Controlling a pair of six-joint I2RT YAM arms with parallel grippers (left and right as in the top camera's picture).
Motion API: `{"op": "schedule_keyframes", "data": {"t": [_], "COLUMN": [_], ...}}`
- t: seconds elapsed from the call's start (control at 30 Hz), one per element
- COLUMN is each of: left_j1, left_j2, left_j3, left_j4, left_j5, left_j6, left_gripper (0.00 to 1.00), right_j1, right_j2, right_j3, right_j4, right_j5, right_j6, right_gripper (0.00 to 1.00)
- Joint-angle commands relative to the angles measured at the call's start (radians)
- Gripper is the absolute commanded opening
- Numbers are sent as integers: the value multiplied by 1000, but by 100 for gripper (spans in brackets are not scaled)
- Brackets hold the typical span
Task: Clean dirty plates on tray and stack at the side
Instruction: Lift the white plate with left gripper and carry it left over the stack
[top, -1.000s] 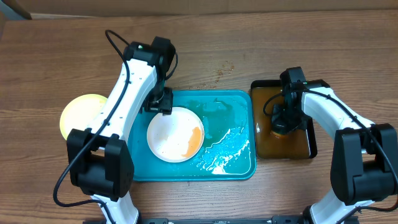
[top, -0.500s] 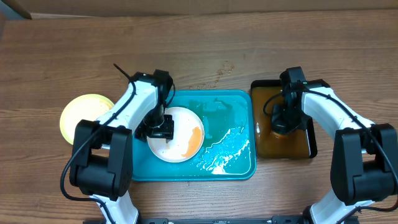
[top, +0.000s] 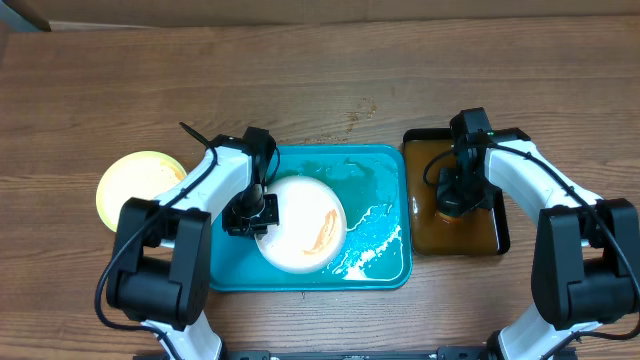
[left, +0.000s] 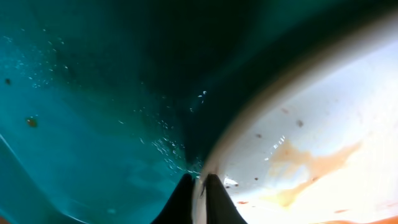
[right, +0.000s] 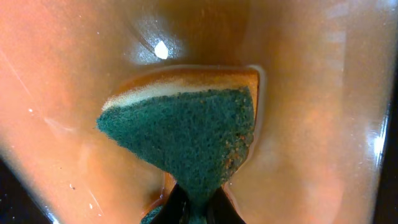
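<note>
A white dirty plate (top: 300, 238) with an orange-brown smear lies in the teal tray (top: 385, 165), its left edge raised. My left gripper (top: 258, 213) is shut on that plate's left rim; in the left wrist view the dark fingertips (left: 213, 198) pinch the rim of the plate (left: 311, 149) over the tray (left: 87, 106). A pale yellow-green plate (top: 132, 186) rests on the table left of the tray. My right gripper (top: 452, 196) is shut on a green-faced sponge (right: 186, 140), held down in the brown liquid of the black tray (top: 502, 240).
Soapy water and foam (top: 365, 240) cover the right half of the teal tray. The black tray stands close against the teal tray's right side. Bare wooden table (top: 330, 70) runs behind both trays.
My left gripper moved down to the plate's left rim and shut on it. The plate has tipped up and shifted right. The right arm has not moved.
</note>
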Motion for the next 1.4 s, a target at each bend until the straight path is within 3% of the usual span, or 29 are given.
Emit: {"op": "schedule_keyframes", "data": {"t": [0.0,0.17,0.37,0.7,0.93,1.13,1.37], "left_j1": [3,35,81,80,68,53,-16], "left_j2": [16,14,-35,-184,-214,-222,-222], "left_j3": [-26,-2,134,296,357,465,489], "left_j4": [21,37,-57,-190,-256,-323,-338], "left_j5": [4,15,-28,-351,-448,-595,-695], "left_j6": [-42,-68,-74,-74,-74,-76,-79], "left_gripper": [4,4,4,4,4,4,4], "right_j1": [3,3,3,3,3,3,1], "right_j2": [9,9,9,9,21,35,10], "right_j3": [-6,-6,-6,-6,-6,-1,158], "right_j4": [-5,-11,-2,37,30,126,-94], "right_j5": [5,5,6,-77,-29,-121,-97], "right_j6": [-7,-7,-7,-82,9,-60,-70], "right_gripper": [5,5,6,4,4,4,4]}}
